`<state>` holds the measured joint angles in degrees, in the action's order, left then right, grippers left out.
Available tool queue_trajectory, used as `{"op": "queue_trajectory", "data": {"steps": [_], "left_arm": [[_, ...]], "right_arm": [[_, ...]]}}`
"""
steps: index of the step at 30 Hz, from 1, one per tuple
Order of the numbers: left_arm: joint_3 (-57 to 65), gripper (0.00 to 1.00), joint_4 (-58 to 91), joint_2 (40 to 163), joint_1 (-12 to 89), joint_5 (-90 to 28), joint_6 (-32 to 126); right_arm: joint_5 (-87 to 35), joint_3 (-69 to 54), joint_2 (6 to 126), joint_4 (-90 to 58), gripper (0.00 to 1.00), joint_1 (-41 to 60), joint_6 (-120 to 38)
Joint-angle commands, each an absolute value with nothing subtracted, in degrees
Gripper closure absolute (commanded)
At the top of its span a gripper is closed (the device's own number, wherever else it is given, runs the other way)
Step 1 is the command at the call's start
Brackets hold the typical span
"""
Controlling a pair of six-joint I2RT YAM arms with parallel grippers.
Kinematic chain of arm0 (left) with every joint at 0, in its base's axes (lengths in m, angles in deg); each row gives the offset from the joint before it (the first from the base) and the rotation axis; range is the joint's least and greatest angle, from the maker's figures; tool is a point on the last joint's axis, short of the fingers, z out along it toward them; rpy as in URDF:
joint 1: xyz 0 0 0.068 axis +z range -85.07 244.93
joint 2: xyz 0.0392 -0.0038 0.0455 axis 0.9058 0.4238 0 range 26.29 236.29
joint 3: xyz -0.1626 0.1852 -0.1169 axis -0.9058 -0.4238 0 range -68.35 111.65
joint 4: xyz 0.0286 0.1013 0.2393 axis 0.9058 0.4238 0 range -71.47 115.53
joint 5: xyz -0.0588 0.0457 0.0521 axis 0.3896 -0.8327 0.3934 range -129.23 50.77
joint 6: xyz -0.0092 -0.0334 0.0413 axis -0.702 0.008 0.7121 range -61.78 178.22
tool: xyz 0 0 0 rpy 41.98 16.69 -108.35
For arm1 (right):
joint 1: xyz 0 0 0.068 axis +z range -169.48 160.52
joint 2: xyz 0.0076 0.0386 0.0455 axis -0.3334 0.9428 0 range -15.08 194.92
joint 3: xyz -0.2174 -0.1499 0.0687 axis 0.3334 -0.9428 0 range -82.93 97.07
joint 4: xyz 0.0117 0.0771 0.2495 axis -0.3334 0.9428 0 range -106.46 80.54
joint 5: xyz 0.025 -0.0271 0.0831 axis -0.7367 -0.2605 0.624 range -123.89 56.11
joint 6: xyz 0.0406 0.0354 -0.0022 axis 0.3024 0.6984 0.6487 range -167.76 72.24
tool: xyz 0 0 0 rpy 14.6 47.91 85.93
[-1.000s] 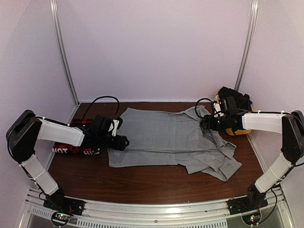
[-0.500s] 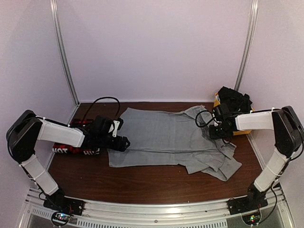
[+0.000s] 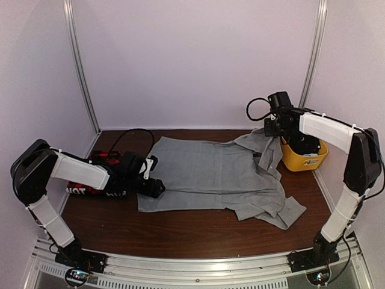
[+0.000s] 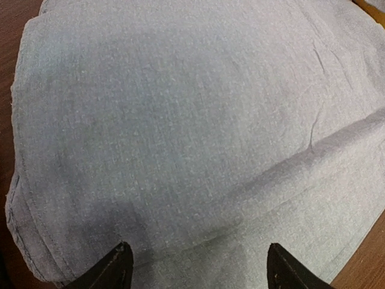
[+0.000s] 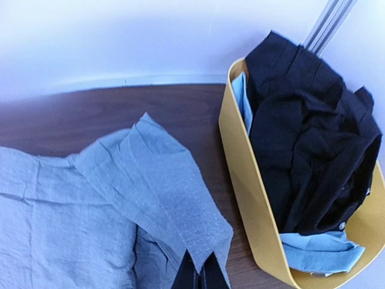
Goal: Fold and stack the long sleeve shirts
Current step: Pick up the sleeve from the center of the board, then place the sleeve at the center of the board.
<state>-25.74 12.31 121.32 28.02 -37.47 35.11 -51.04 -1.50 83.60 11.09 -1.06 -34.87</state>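
Grey shirt (image 3: 210, 174) spread mid-frame, mostly unfolded; plaid shirt (image 3: 81, 190) bundled at left, seemingly folded; yellow bin (image 3: 304, 161) upper right; right gripper (image 5: 200, 271) pinches a raised grey strip, likely a sleeve; left gripper (image 4: 198, 268) wide over the left hem; folding barely begun, stacking left.

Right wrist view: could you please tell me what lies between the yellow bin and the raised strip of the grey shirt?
Only bare brown tabletop separates the yellow bin from the grey shirt. The right wrist view shows this gap plainly.
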Motion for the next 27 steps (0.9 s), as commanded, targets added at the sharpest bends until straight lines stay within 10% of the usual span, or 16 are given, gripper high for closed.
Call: {"op": "queue_trajectory", "data": {"steps": [1, 22, 27], "left_arm": [[-26.57, 0.22, 9.83, 122.61, 27.53, -37.3, 34.67], [-26.12, 0.22, 9.74, 125.94, 26.78, -37.75, 33.51], [-25.65, 0.22, 9.95, 126.05, 26.7, -37.68, 33.53]], "right_arm": [[-53.43, 8.41, 84.85, 16.98, 1.0, -0.76, -36.63], [-28.98, 44.05, 115.67, 7.58, 1.0, 2.42, -21.89], [-23.02, 49.45, 123.31, 7.76, 0.56, 2.67, -19.97]]}}
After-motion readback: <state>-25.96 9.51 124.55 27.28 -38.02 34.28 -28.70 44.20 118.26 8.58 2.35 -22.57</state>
